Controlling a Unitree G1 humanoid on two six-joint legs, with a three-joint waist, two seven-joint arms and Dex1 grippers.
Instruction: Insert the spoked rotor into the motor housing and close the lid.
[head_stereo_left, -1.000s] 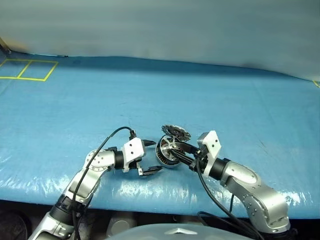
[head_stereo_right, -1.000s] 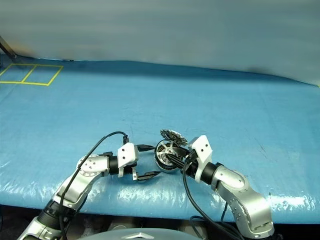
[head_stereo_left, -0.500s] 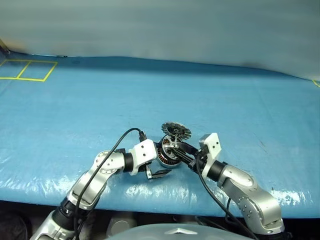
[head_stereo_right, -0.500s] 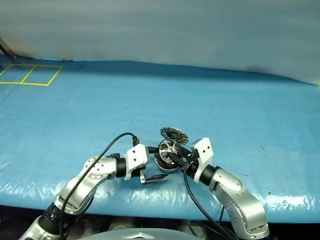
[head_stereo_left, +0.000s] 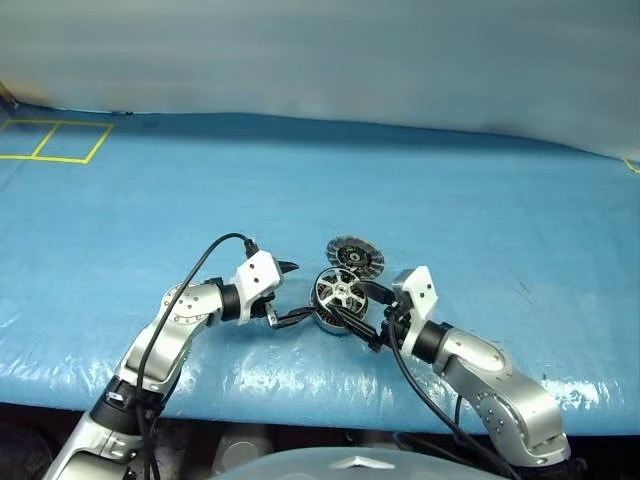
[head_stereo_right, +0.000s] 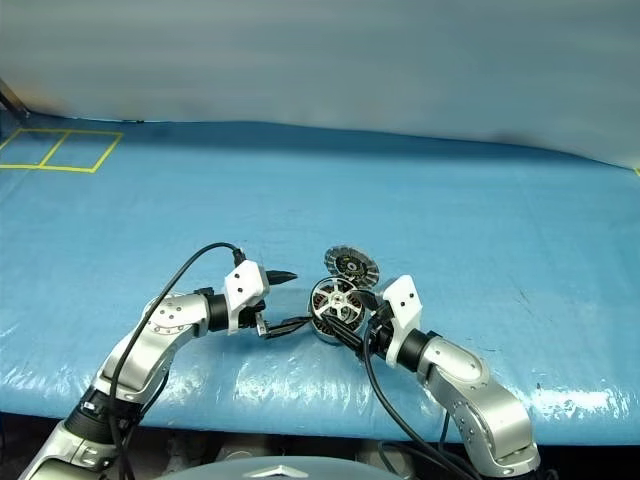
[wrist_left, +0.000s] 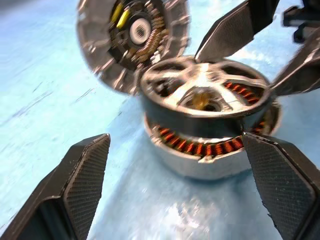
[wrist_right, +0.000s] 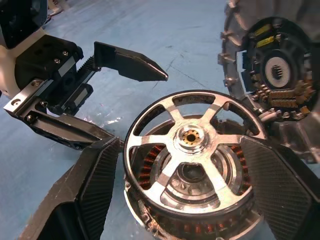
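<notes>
The spoked rotor (wrist_right: 190, 136), black-rimmed with silver spokes, sits on top of the motor housing (wrist_left: 210, 162), whose copper windings show below its rim and through the gaps. The lid (head_stereo_left: 354, 257) leans tilted against the housing's far side, its segmented face toward me. My right gripper (head_stereo_left: 362, 316) is open, a finger on either side of the rotor and close to its rim. To the left, my left gripper (head_stereo_left: 302, 290) is open and points at the housing, one fingertip right at it.
Everything rests on a blue plastic-covered table (head_stereo_left: 450, 200) near its front edge. Yellow taped squares (head_stereo_left: 55, 140) mark the far left corner. A black cable (head_stereo_left: 205, 262) loops over my left forearm.
My right gripper has opened and let go of the rotor and housing, which now rest flatter on the table. My left gripper moved in close, then drew back to the left.
</notes>
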